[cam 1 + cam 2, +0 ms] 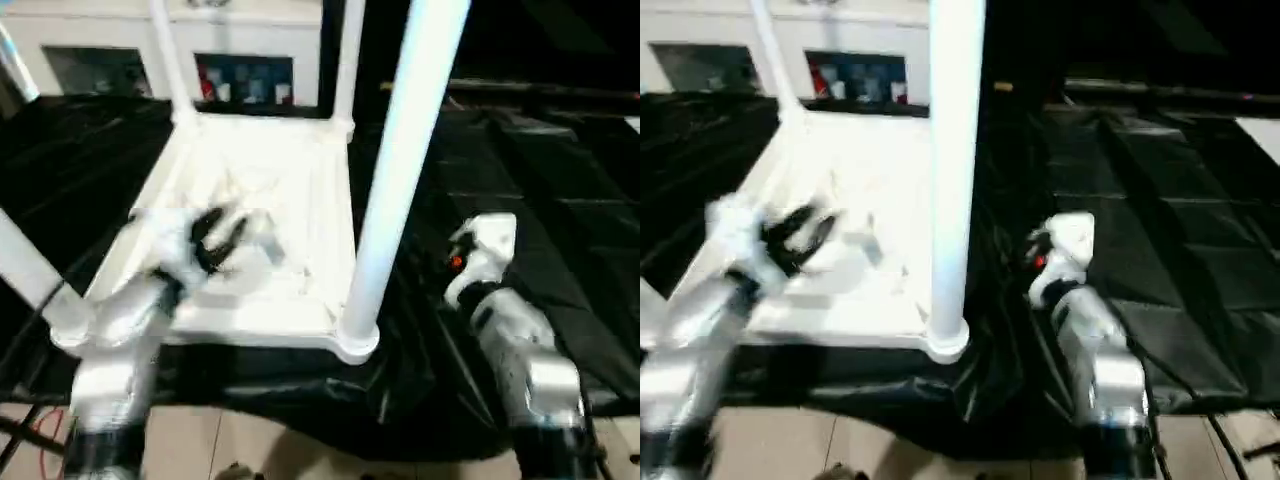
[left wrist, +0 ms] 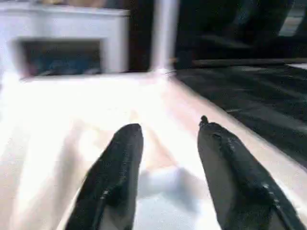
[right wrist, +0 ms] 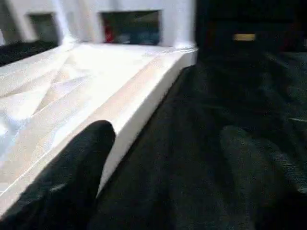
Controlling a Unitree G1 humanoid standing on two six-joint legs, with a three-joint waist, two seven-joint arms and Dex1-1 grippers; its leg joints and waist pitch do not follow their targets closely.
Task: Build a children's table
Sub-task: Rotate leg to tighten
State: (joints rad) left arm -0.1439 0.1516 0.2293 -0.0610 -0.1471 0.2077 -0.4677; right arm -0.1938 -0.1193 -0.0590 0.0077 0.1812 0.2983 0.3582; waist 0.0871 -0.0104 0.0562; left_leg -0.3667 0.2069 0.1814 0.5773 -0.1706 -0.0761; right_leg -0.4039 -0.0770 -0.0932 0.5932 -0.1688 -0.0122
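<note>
- The left gripper (image 1: 222, 240) hangs over the ribbed underside of the upturned table top (image 1: 290, 165); its two black fingers (image 2: 115, 163) stand partly apart with nothing between them.
- The right gripper (image 3: 158, 158) is just beside the table top's right rim, over black sheeting (image 1: 560, 200); its jaws are spread wide and empty, one dark finger (image 3: 72, 177) near the rim's edge.
- The children's table lies upside down on the black sheeting, legs pointing up.
- The near right leg (image 1: 400, 170) stands in its corner socket (image 1: 355, 340). A near left leg (image 1: 30, 270) rises tilted from its socket at the picture's edge. Two far legs (image 1: 170, 60) stand at the far corners.
- By my judgement all four legs are in place, so the fitting looks nearly done; what may be left is pressing the legs home and turning the table upright. How firmly each leg sits cannot be told.
- Open room: wide flat sheeting to the right and beyond the table. The upright legs hem in only the left arm. A white cabinet (image 1: 250, 50) stands behind, and the sheeting's front edge drops to a tiled floor (image 1: 250, 440).
</note>
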